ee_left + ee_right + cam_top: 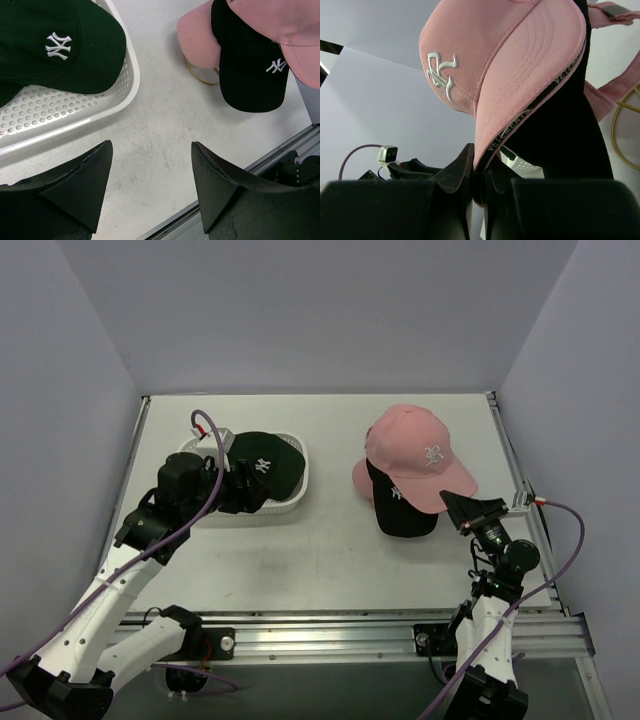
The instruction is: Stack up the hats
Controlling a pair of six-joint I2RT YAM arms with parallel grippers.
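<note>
A pink cap point(418, 452) with a white logo sits on top of a stack at the right, over a black cap point(403, 508) and another pink one point(365, 478). My right gripper point(462, 506) is shut on the top pink cap's brim point(520, 95); its fingers point(460, 170) pinch the brim edge. A dark green cap point(262, 465) lies in the white basket point(290, 504) at the left, also in the left wrist view point(55, 47). My left gripper point(150, 165) is open and empty above the table just in front of the basket point(75, 115).
A gold wire stand point(200, 75) shows under the stack of caps. The table's metal front rail point(400, 625) runs along the near edge. Grey walls close in the left, back and right sides.
</note>
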